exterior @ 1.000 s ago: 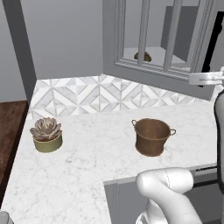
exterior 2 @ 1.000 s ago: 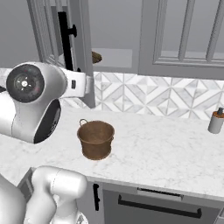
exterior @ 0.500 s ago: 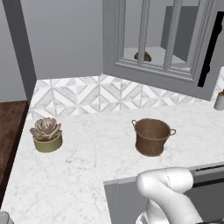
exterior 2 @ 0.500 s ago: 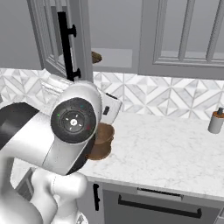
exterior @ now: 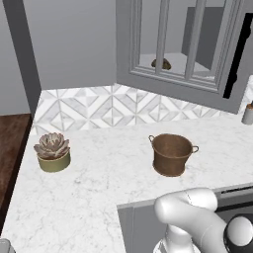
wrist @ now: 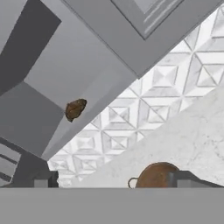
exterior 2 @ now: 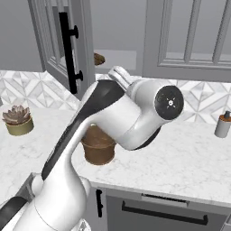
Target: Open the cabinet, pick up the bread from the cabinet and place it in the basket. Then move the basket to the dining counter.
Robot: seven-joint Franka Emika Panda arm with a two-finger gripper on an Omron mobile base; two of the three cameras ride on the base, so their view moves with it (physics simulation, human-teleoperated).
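At the far left of the left base view the succulent pot (exterior: 52, 154) sits on my table (exterior: 99, 188), close to its left edge and in front of the diamond-patterned backsplash (exterior: 113, 106). Further right, near the middle of the table, the basket (exterior: 171, 154) stands upright with its two loop handles at the rim, well apart from the succulent pot. Above and behind it the cabinet (exterior: 197, 44) is open; its glass-paned door (exterior: 178, 49) is swung out toward me, with the black bar handle (exterior: 237, 59) at the door's right edge. Through the panes I see the bread (exterior: 161, 63) lying on the cabinet shelf (exterior: 173, 62), still inside and not in the basket. At the right edge of that view a small bottle (exterior: 247, 113) stands on the table by the backsplash.

In the right base view my arm (exterior 2: 113, 122) crosses in front of the basket and hides part of it, and the bread (exterior 2: 99, 59) shows on the shelf just right of the open door.

In the hand view my gripper (wrist: 114, 180) is spread wide with nothing between its fingers; the bread (wrist: 75, 109) lies ahead on the shelf, apart from both fingertips, and the basket (wrist: 154, 176) peeks up near the right fingertip.
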